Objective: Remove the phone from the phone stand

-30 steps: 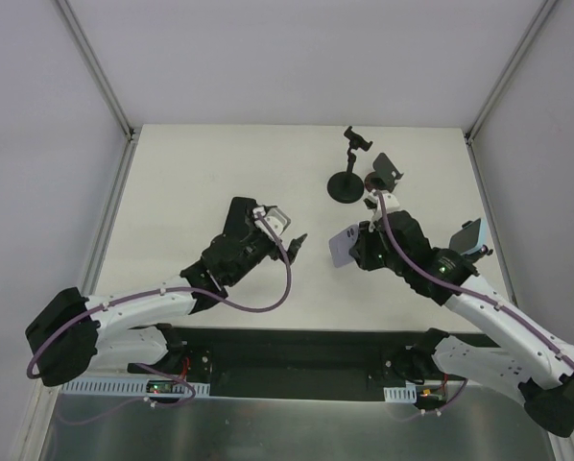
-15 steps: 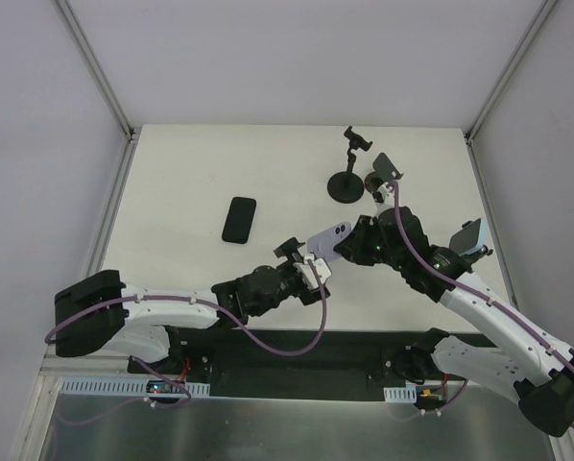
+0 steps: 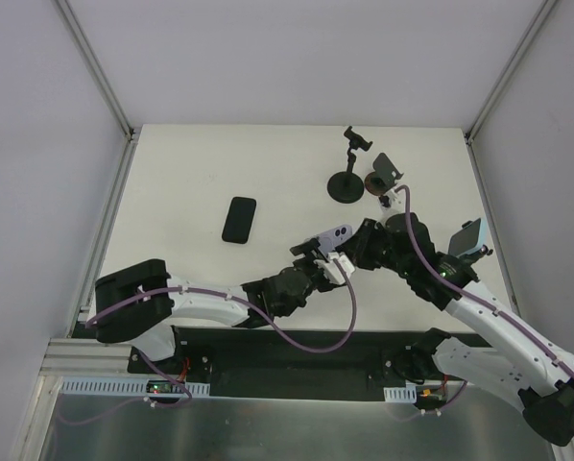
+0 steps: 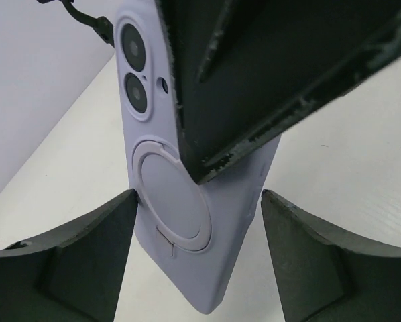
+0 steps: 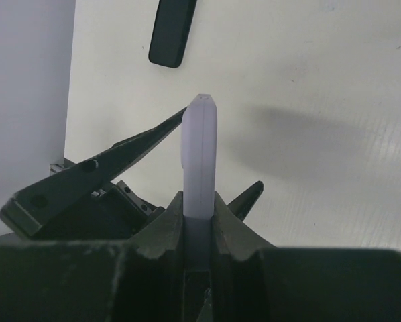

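Near the counter's [image 3: 201, 163] front edge: right tool [image 5: 199, 225] clamps the phone [image 3: 327, 236], left tool [image 4: 198, 201] gapes around it. Letting go early could drop it.

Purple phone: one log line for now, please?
right gripper: shut on purple phone | left gripper: open around purple phone | phone stand: empty

- I see bright, even light from overhead.
- A soft shadow lies on the table [image 5: 361, 80] beyond the right gripper [image 5: 199, 201] jaws.
- The left fingers [image 4: 66, 255] look fairly sharp.
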